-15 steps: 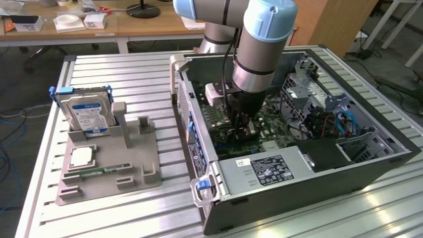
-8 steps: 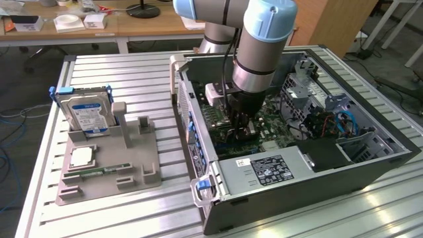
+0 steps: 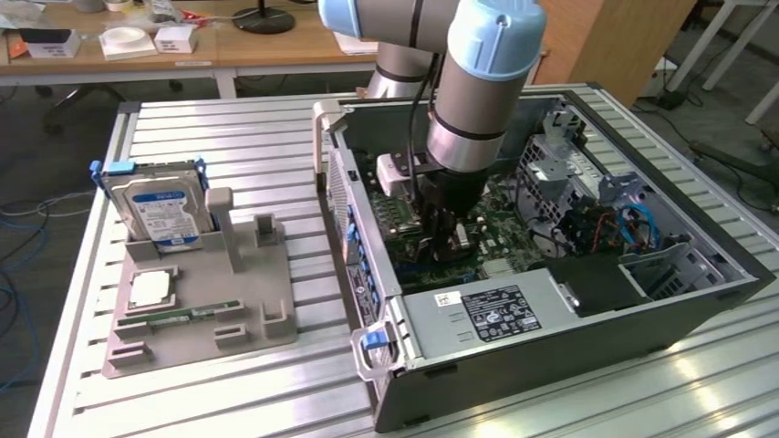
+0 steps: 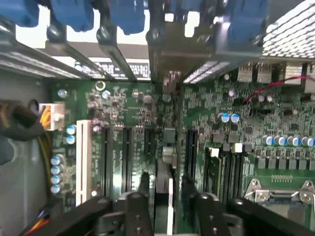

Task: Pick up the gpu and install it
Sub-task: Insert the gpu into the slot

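Note:
The gpu (image 4: 166, 147) stands on edge in a slot of the green motherboard (image 4: 123, 103), a thin dark card running up to its silver end bracket at the case's rear wall. My gripper (image 4: 165, 184) straddles the card's upper edge. Its black fingers (image 4: 143, 183) stand a little off the card on both sides, so the gripper is open. In the exterior view the gripper (image 3: 441, 239) reaches straight down into the open computer case (image 3: 548, 351), and the arm hides most of the card.
A grey fixture (image 3: 195, 310) on the slatted table holds a hard drive (image 3: 159, 210) with a blue-white label, a processor chip (image 3: 149, 288) and a green memory stick (image 3: 182, 316). The power supply (image 3: 487, 315) and drive cage (image 3: 572, 173) crowd the case.

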Motion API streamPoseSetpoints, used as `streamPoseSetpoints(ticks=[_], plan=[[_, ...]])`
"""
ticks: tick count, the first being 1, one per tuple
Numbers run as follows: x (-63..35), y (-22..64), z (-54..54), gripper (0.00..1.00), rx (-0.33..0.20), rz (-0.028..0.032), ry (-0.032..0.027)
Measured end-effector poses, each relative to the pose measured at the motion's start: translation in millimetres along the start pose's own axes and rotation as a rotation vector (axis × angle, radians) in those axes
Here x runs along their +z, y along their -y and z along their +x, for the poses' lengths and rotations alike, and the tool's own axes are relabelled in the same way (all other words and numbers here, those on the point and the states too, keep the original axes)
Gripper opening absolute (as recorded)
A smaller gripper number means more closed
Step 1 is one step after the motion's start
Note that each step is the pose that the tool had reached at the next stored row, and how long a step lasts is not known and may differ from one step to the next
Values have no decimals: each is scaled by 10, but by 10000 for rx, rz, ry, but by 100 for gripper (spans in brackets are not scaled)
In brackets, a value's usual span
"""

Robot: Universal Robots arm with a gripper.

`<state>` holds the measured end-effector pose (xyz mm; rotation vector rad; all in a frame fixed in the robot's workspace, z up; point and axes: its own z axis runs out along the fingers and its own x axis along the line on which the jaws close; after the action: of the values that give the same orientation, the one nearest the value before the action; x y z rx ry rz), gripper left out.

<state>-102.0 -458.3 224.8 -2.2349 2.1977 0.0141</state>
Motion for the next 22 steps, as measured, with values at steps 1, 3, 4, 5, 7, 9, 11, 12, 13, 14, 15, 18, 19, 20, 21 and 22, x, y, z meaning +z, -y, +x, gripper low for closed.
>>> streamPoseSetpoints(ticks=[1, 3, 4, 5, 7, 9, 11, 12, 13, 14, 15, 18, 19, 20, 21, 22], plan=[[-4, 0, 0, 40, 0, -3, -4], [-18, 0, 0, 40, 1, -2, -4], [-35, 0, 0, 40, 0, -2, -5], [-54, 0, 0, 40, 0, 2, -3], [-106, 0, -1, 40, -1, 11, -4], [-155, -1, -1, 40, -1, 24, -5], [-201, -1, -2, 40, 0, 33, -4], [-226, -1, -2, 40, -1, 36, -5], [-250, -1, -2, 40, -1, 43, -6], [-274, -2, -3, 40, 0, 51, -7], [-300, -5, -3, 40, 1, 63, -9], [-391, -7, -4, 40, -1, 100, -14], [-414, -7, -4, 40, -2, 109, -17], [-417, -7, -5, 40, -2, 111, -19], [-417, -7, -5, 40, -2, 111, -19], [-417, -7, -5, 40, -1, 112, -19]])
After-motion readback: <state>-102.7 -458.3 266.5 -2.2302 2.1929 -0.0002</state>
